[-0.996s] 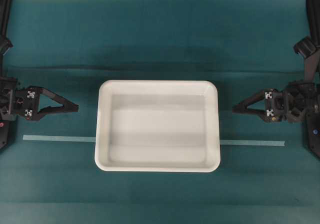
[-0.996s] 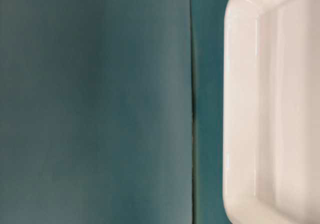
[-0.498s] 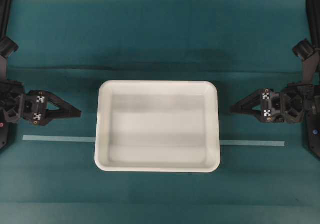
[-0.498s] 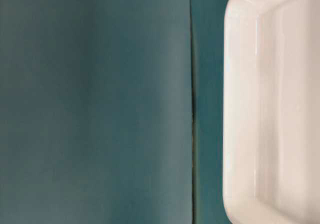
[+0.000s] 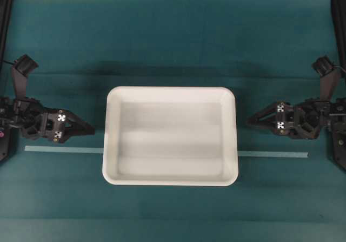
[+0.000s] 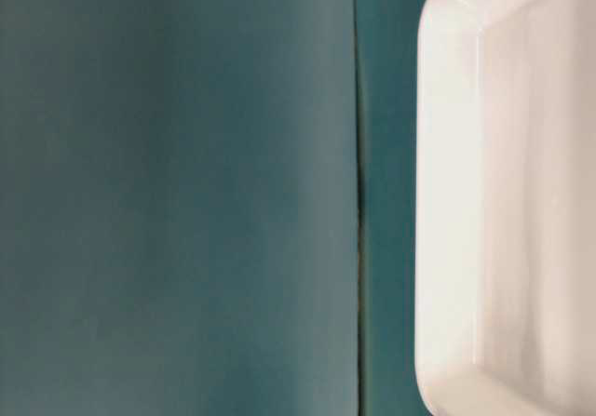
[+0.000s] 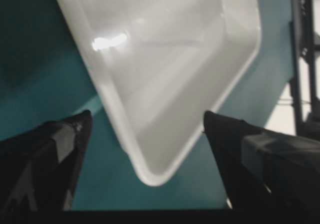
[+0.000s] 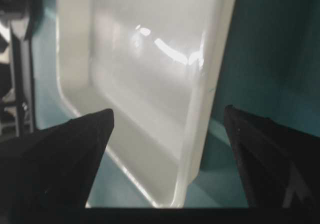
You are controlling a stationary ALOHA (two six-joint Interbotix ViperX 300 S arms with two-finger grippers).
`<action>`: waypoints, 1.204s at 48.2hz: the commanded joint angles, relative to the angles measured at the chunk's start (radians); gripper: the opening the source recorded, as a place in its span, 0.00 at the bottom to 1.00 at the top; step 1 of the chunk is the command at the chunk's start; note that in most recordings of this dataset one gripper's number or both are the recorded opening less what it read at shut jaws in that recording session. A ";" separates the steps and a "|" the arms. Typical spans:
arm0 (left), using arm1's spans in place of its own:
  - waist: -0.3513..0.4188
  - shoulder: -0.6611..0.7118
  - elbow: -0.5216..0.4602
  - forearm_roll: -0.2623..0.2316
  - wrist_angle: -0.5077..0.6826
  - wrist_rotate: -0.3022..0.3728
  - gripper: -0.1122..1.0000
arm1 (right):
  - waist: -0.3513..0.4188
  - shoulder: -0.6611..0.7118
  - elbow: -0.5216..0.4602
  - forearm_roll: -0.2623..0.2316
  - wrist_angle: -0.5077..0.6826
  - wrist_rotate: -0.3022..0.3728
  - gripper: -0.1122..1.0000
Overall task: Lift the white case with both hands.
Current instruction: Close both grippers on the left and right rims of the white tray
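Observation:
The white case [image 5: 170, 136], a wide shallow tray with a raised rim, lies flat and empty on the teal cloth. My left gripper [image 5: 92, 129] points at its left side, a small gap away. My right gripper [image 5: 250, 121] points at its right side, also just short of the rim. In the left wrist view the left gripper [image 7: 146, 116] is open, and a corner of the case [image 7: 165, 58] lies ahead between the two fingers, untouched. The right gripper [image 8: 169, 111] is equally wide open, with the case's rim [image 8: 200, 114] ahead of it. The table-level view shows only the case's edge [image 6: 447, 202].
A pale tape strip [image 5: 59, 149] runs under the case and out the other side [image 5: 273, 155]. A seam [image 6: 358, 202] crosses the teal cloth. Black arm frames stand at the far left [image 5: 5, 14] and far right [image 5: 338, 14] edges.
Both grippers have opened and turned at the wrist. The left one has moved right and toward the front, closer to the case. The right one has edged slightly toward the front. The case has not moved.

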 commanded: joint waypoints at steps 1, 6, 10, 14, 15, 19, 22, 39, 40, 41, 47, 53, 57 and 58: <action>0.003 0.072 0.002 0.003 -0.061 0.002 0.97 | 0.015 0.071 -0.005 0.000 -0.048 0.015 0.94; 0.005 0.123 0.002 0.002 -0.112 0.002 0.97 | 0.044 0.127 -0.005 -0.002 -0.107 0.052 0.94; 0.005 0.163 0.000 0.003 -0.153 0.002 0.97 | 0.067 0.181 -0.006 -0.005 -0.166 0.089 0.94; 0.005 0.189 0.000 0.003 -0.181 0.002 0.97 | 0.083 0.232 -0.006 -0.011 -0.216 0.123 0.94; 0.005 0.195 -0.002 0.003 -0.186 0.002 0.97 | 0.084 0.242 -0.008 -0.014 -0.229 0.129 0.94; 0.005 0.221 -0.002 0.003 -0.201 0.003 0.97 | 0.094 0.285 -0.008 -0.023 -0.267 0.155 0.94; 0.006 0.247 -0.003 0.003 -0.213 0.005 0.97 | 0.095 0.313 -0.008 -0.028 -0.291 0.170 0.94; 0.038 0.333 -0.034 0.003 -0.267 0.029 0.97 | 0.097 0.430 -0.075 -0.034 -0.353 0.189 0.94; 0.038 0.336 -0.041 0.003 -0.268 0.034 0.97 | 0.097 0.434 -0.080 -0.034 -0.353 0.189 0.94; 0.038 0.337 -0.043 0.002 -0.268 0.035 0.97 | 0.097 0.437 -0.084 -0.034 -0.353 0.189 0.94; 0.038 0.351 -0.058 0.003 -0.268 0.037 0.97 | 0.097 0.446 -0.097 -0.034 -0.348 0.192 0.94; 0.038 0.365 -0.067 0.003 -0.268 0.038 0.96 | 0.097 0.446 -0.097 -0.034 -0.345 0.193 0.93; 0.038 0.371 -0.072 0.003 -0.268 0.038 0.96 | 0.097 0.446 -0.097 -0.034 -0.341 0.193 0.92; 0.038 0.373 -0.072 0.003 -0.268 0.038 0.96 | 0.097 0.446 -0.098 -0.034 -0.339 0.193 0.92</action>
